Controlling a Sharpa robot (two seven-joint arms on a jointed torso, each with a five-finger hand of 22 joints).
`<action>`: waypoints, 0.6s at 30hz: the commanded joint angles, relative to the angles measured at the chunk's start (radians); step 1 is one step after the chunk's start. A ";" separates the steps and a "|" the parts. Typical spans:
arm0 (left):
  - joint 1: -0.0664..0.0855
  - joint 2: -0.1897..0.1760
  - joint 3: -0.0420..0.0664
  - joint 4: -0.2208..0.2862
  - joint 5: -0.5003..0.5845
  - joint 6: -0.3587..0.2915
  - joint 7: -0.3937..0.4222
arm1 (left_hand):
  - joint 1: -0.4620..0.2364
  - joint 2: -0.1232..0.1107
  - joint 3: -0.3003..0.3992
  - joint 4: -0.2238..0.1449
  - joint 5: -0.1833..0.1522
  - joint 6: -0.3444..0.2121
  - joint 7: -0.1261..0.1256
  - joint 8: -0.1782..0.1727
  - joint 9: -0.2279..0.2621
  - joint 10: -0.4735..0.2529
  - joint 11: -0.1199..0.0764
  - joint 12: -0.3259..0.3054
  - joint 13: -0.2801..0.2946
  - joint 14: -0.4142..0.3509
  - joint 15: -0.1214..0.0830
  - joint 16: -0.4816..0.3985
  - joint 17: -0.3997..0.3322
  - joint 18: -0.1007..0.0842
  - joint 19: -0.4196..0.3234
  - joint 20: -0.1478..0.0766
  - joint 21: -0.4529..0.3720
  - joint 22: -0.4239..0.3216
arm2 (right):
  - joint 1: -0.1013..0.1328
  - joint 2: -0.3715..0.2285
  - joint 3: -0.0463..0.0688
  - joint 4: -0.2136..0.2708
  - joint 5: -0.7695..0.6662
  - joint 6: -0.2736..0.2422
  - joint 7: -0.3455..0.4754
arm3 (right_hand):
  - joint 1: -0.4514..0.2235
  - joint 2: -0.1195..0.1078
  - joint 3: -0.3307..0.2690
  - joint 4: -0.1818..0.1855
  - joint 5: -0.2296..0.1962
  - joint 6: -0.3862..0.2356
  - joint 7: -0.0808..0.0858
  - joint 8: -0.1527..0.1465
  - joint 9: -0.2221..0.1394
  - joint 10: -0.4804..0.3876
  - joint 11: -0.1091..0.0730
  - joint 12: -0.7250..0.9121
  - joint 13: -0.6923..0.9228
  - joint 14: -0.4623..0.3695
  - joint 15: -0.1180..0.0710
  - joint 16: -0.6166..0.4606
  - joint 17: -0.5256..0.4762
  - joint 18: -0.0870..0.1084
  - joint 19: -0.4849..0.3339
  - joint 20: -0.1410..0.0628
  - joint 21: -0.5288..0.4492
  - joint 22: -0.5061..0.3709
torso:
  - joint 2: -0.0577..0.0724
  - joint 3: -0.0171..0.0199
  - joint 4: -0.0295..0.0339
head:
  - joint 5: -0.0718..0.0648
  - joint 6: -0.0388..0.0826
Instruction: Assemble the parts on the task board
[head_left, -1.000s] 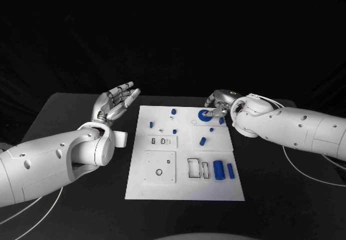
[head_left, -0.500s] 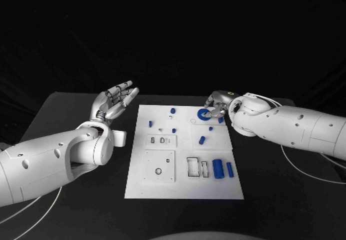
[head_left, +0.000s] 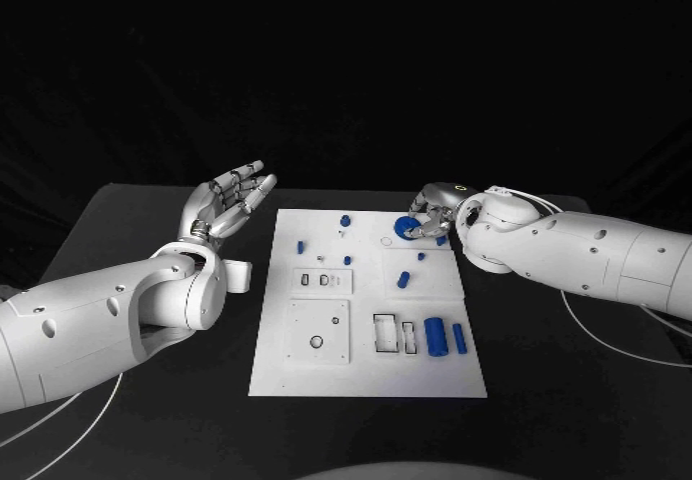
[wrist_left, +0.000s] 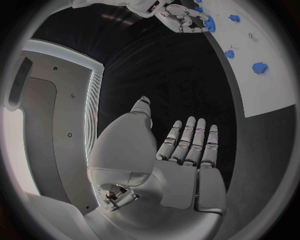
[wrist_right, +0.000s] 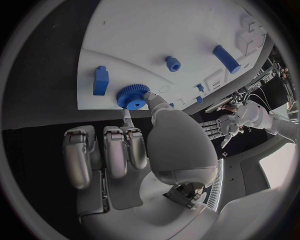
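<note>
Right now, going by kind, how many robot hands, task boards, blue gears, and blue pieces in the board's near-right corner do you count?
Hands: 2, the left hand and the right hand
Task board: 1
Blue gear: 1
Near-right blue pieces: 2, the thick cylinder and the thin bar
Total: 6

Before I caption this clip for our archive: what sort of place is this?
Probably a robotics lab test bench: a black table against dark backdrop, a white task board with small blue parts such as a gear, and a white arm's right hand at it.
</note>
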 joint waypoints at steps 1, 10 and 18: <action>0.001 0.001 0.001 0.002 -0.007 0.015 0.011 | -0.002 0.011 0.007 -0.001 0.001 0.001 0.118 0.005 0.001 0.002 0.005 0.001 -0.001 -0.004 0.001 0.004 0.001 0.017 -0.005 0.000 0.002 -0.001 | -0.001 -0.002 0.000 0.007 -0.013 -0.021 -0.012 | -0.004 -0.001 0.010 0.001 0.000 -0.002 0.002 -0.003 0.003 0.105 0.010 0.003 0.263 0.102 0.007 0.004 0.263 -0.007 0.107 0.007 0.004 0.263 | 0.000 0.0002 0.0001 | 0.000 0.003; 0.001 0.001 0.001 0.001 -0.007 0.015 0.011 | -0.002 0.011 0.007 -0.001 0.001 0.001 0.118 0.005 0.001 0.002 0.005 0.001 -0.001 -0.004 0.001 0.004 0.001 0.017 -0.005 0.000 0.002 -0.001 | -0.002 -0.005 0.000 0.008 -0.013 -0.002 -0.019 | -0.003 0.004 0.021 -0.003 0.001 0.015 0.005 0.004 0.013 0.105 0.013 0.003 0.263 0.102 0.008 0.004 0.263 -0.007 0.107 0.009 0.004 0.263 | 0.000 0.0000 0.0001 | 0.002 0.005; 0.001 0.002 0.001 0.000 -0.007 0.015 0.011 | -0.002 0.011 0.007 -0.001 0.001 0.001 0.118 0.005 0.001 0.002 0.005 0.001 -0.001 -0.004 0.001 0.004 0.001 0.017 -0.005 0.000 0.002 -0.001 | -0.003 -0.002 0.000 0.004 -0.014 0.008 -0.027 | 0.014 0.029 0.060 -0.027 -0.007 0.079 -0.006 0.025 0.035 0.105 0.005 0.003 0.263 0.102 0.004 0.004 0.263 -0.007 0.107 0.006 0.004 0.263 | 0.000 0.0002 0.0000 | 0.001 0.006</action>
